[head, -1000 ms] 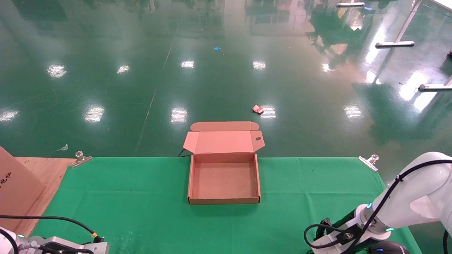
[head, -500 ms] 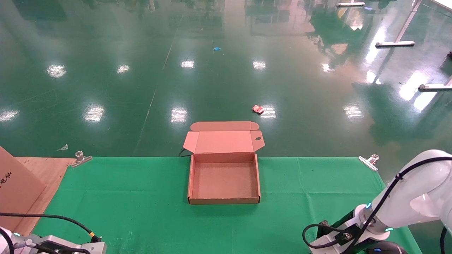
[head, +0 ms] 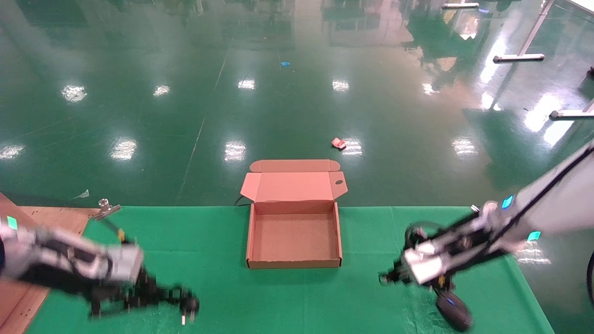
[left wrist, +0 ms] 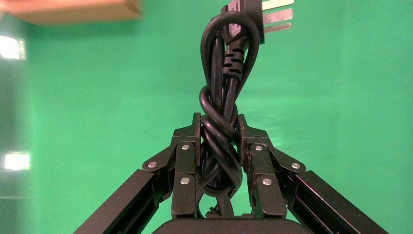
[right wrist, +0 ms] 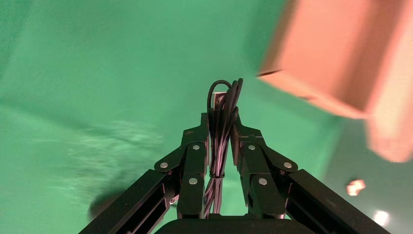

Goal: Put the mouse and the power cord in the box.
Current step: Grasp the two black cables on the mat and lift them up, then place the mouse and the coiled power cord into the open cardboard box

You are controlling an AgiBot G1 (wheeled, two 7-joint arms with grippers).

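Jaws of the left gripper (left wrist: 219,146) are clamped on the thick black coiled power cord (left wrist: 223,92), the right gripper (right wrist: 220,141) pinches the small black oval mouse's (head: 454,310) thin cable, both apparently bound for the empty brown cardboard box (head: 294,265) mid-bench.

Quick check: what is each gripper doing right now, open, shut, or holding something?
Left gripper: shut on the thick black coiled power cord.
Right gripper: shut on the thin cable bundle of the small black oval mouse.

green cloth (head: 209,241) on table | metal clips (head: 106,207) at far corners | red scrap (head: 338,143) on floor
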